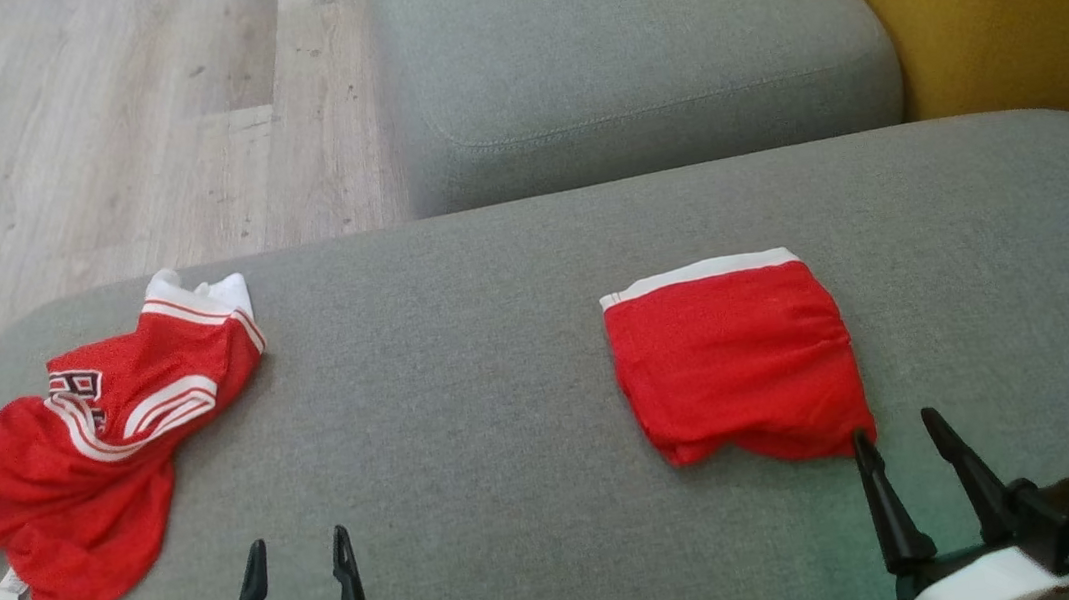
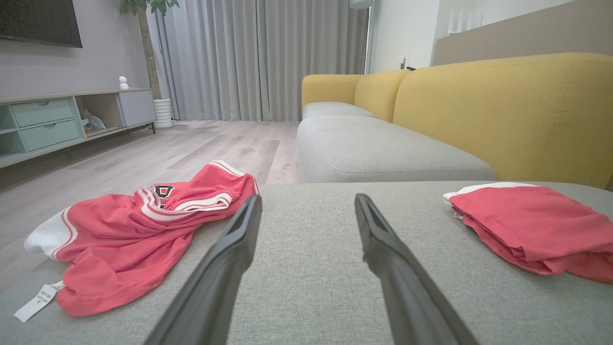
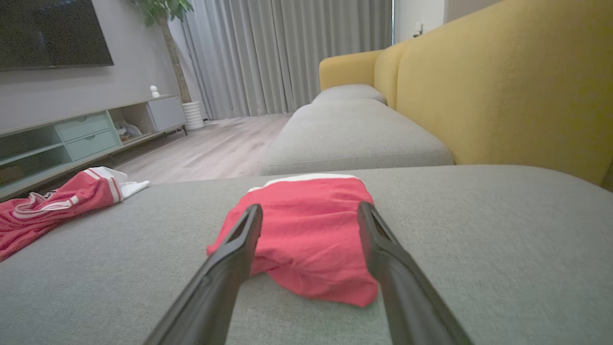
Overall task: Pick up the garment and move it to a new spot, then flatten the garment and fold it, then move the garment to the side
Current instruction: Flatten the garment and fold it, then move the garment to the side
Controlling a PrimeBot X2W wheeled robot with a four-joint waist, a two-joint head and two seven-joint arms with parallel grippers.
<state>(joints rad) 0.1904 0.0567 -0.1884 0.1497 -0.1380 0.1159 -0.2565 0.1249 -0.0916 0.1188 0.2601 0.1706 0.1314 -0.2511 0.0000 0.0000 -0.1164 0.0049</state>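
The folded red garment [image 1: 738,362] is lying on the grey cushion [image 1: 505,394], directly ahead of the right gripper [image 1: 894,425], whose spread fingers are hovering at its near hem, holding nothing. The left gripper [image 1: 298,538], likewise spread and empty, is sitting nearer the crumpled jersey [image 1: 90,461].

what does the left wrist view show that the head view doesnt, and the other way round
Left wrist view adds the room: grey curtains, a potted plant, a low cabinet and a dark wall screen. Head view adds the right pincer, open, by the folded red garment's near edge. Both share the open left pincer, the crumpled red jersey, that folded red garment and the grey cushion under them.
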